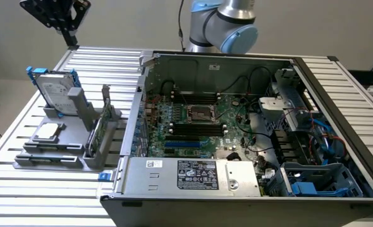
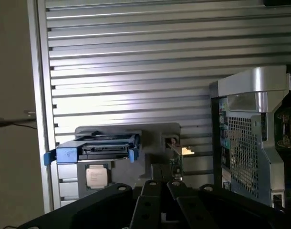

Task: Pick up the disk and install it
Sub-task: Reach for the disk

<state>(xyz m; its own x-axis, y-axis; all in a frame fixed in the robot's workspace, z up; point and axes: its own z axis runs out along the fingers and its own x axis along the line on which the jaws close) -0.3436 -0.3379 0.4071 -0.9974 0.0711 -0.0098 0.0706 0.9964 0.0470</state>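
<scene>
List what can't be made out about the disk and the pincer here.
Disk label text: too small in the exterior view; edge-on in the wrist view.
Disk's lower end: hidden behind the grey holder, exterior view.
Pincer upper body: cut off by the exterior view's top edge.

A: What colours did the disk (image 1: 55, 92) show?
B: Silver metal, a white label, blue rails along its edges. Its stand (image 1: 50, 158) was plain grey.
A: And the counter (image 1: 41, 198)?
B: Pale silver, ribbed in straight parallel slats. The motherboard (image 1: 193, 118) was green, the drive cage (image 1: 316, 184) grey with blue latches, the power supply (image 1: 193, 175) silver with a white-and-black label, the tool (image 2: 161, 187) black, the arm's joint cap (image 1: 237, 35) light blue.
</scene>
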